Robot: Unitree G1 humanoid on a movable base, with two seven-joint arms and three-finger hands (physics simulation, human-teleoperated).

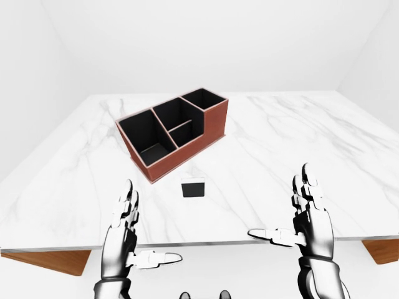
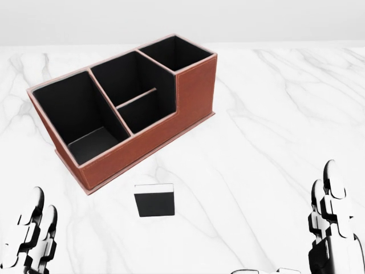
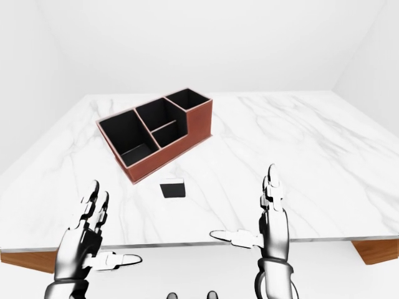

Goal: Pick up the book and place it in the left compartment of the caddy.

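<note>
- Two hands are raised at the bottom of your views, both empty, neither touching anything on the table.
- Your left hand (image 1: 123, 233) stands at the lower left of the left-eye view, over the near edge of the marble table (image 1: 324, 156); its fingers (image 1: 129, 202) point up and spread, and the thumb sticks out sideways toward the middle, so the hand is wide open.
- Up and to the right of that hand you see the brown caddy (image 2: 194, 91), set at an angle on the table, its long side running from lower left to upper right in the head view.
- Its left compartment (image 2: 77, 114) is the largest, black inside, with nothing in it that you can see; beside it to the right sits a middle section split by a low divider, and then a taller, narrower compartment at the upper right end.
- Just below the caddy's lower long wall, near but not touching it, the book (image 2: 154, 200) stands upright on the marble: a small dark cover with a pale strip along its upper edge.
- The book stands between your two hands and further up the view than both, well apart from each.
- Your right hand (image 1: 310, 221) stands at the lower right of the left-eye view, fingers upright, thumb out toward the middle, also wide open and holding nothing.
</note>
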